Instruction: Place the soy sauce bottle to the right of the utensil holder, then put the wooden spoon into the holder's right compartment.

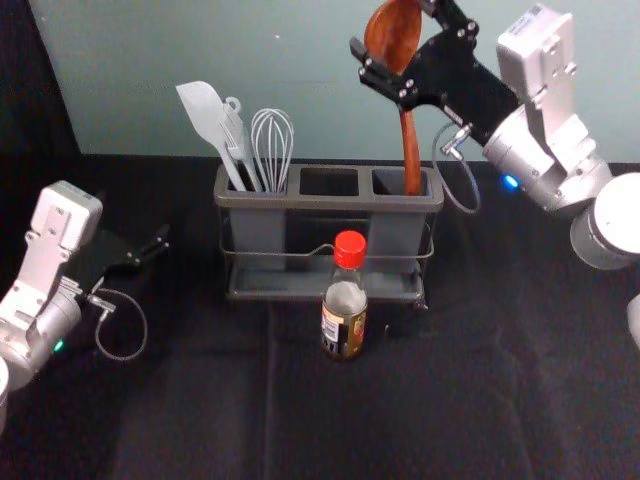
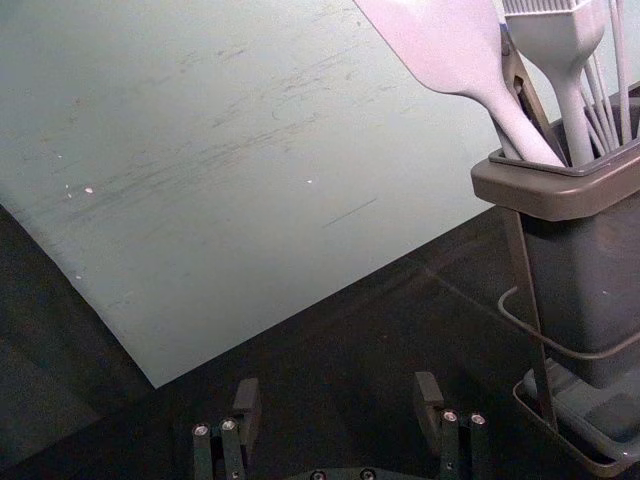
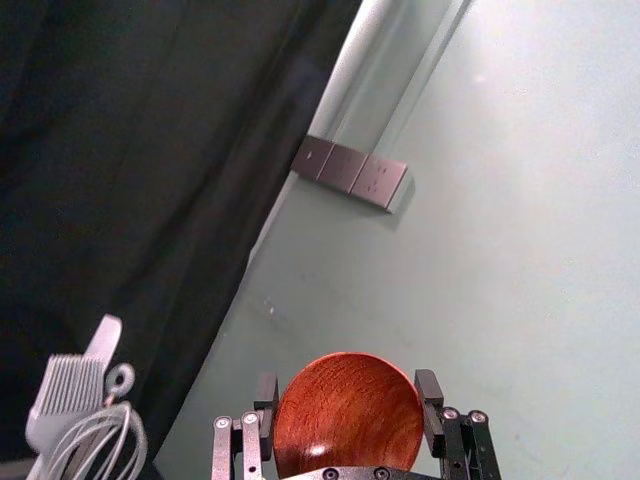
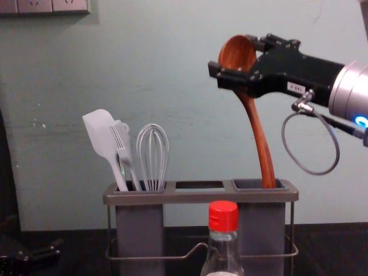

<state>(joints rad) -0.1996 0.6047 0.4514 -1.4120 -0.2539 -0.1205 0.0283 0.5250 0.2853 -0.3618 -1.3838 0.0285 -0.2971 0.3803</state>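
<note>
Right gripper [image 1: 391, 25] holds wooden spoon [image 1: 411, 150] upright over the right compartment of a utensil holder [image 1: 330, 203]

At far left, the left gripper [image 1: 158, 243] hangs low above the black cloth [image 1: 450, 410], beside the holder and well apart from it. Its fingers [image 2: 247, 405] are spread, with nothing between them. High at the chest view's left, a socket panel [image 4: 34, 6] sits on the pale grey-green wall [image 1: 150, 60].

Next comes the dark grey holder. Its left compartment holds a pale spatula [image 1: 205, 115], a brush [image 1: 236, 138] and a wire whisk [image 1: 272, 140], the spatula leaning outward to the left.

The soy sauce bottle [image 1: 345, 312], red-capped, stands upright in front of the holder, slightly right of its middle, and not to its right side.

Further right, the spoon stands bowl up, its handle reaching down into the mouth of the right compartment; how deep is hidden. The right gripper reaches in from the upper right, its fingers clamped on both sides of the bowl.
</note>
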